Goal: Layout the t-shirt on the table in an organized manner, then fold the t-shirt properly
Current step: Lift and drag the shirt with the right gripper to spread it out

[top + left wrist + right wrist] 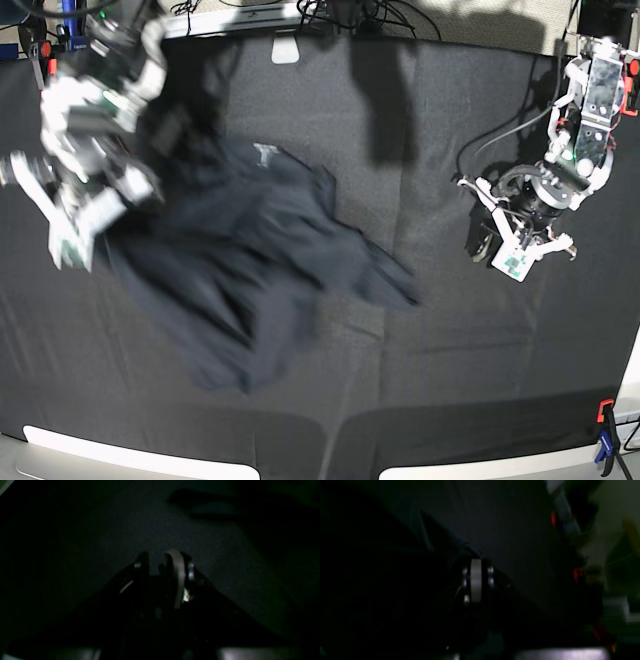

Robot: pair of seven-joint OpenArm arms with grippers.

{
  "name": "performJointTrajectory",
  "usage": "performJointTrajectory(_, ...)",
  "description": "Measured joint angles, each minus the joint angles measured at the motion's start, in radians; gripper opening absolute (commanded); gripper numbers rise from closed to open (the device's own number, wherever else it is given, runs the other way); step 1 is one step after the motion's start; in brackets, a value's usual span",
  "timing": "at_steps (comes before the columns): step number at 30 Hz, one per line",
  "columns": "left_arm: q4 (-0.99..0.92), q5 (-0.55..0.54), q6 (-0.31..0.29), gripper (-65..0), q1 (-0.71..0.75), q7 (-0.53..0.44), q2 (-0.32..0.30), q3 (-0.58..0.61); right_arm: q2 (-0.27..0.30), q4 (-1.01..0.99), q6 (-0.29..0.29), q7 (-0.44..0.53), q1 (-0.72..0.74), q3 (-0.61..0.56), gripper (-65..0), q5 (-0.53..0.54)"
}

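Right gripper (80, 235) at base view's left is moving fast, pinched closed on the t-shirt's (250, 270) edge, lifting it. Shirt is lying rumpled across the table's (420, 400) left-centre, white label (266, 152) at the far end. Left gripper (500, 245) is hovering well apart, jaws slightly parted, holding nothing.

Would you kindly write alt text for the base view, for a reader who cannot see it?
A dark t-shirt lies crumpled on the black table, its left edge lifted by the blurred right hand. The left hand hovers apart over bare tablecloth on the right side.
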Motion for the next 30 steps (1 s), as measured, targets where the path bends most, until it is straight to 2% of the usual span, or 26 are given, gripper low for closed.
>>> performJointTrajectory(3,0.0,0.0,0.0,-51.8,0.0,-0.001,0.005,0.0,0.004,-0.001,0.062,-0.027,-0.068,0.118,-65.0,0.102)
performJointTrajectory(5,0.0,-0.027,-0.015,-51.7,0.0,0.0,0.015,0.0,0.005,-0.001,0.071,-0.022,-0.088,0.187,-65.0,0.154)
performJointTrajectory(8,0.0,-0.087,-0.103,-47.5,0.0,0.0,0.034,0.0,0.005,-0.001,0.07,0.014,-0.09,0.268,-65.0,0.257)
performJointTrajectory(11,0.0,-0.101,-0.122,-44.3,0.0,0.0,0.058,0.0,0.005,-0.001,0.07,0.043,-0.089,0.306,-65.0,0.379)
performJointTrajectory(14,0.0,-0.101,-0.122,-44.3,0.0,0.003,0.061,0.0,0.005,-0.001,0.082,0.043,-0.089,0.311,-47.3,0.399)
performJointTrajectory(16,0.0,-0.1,-0.129,-44.3,0.0,0.005,0.061,0.0,0.005,-0.001,0.098,0.043,-0.089,0.311,-38.9,0.404)
performJointTrajectory(19,0.007,-0.095,-0.25,-44.3,0.0,0.007,0.061,0.0,0.005,-0.001,0.1,0.043,-0.089,0.311,-36.7,0.406)
performJointTrajectory(21,0.036,-0.096,-0.294,-44.3,0.001,0.012,0.061,0.015,0.005,-0.001,0.1,0.043,-0.089,0.311,-36.7,0.413)
performJointTrajectory(24,0.095,-0.065,-0.3,-44.3,-0.004,0.026,0.058,0.084,0.005,-0.001,0.1,0.043,-0.089,0.311,-36.8,0.483)
performJointTrajectory(27,0.132,0.06,-0.304,-44.3,-0.027,0.026,0.058,0.214,0.005,-0.001,0.1,0.043,-0.089,0.311,-36.8,0.539)
performJointTrajectory(28,0.136,0.109,-0.278,-44.3,-0.041,0.024,0.058,0.266,0.005,-0.001,0.1,0.043,-0.089,0.311,-36.8,0.545)
performJointTrajectory(30,0.136,0.189,-0.166,-44.3,-0.073,0.033,0.059,0.353,0.005,-0.001,0.1,0.042,-0.089,0.31,-36.8,0.545)
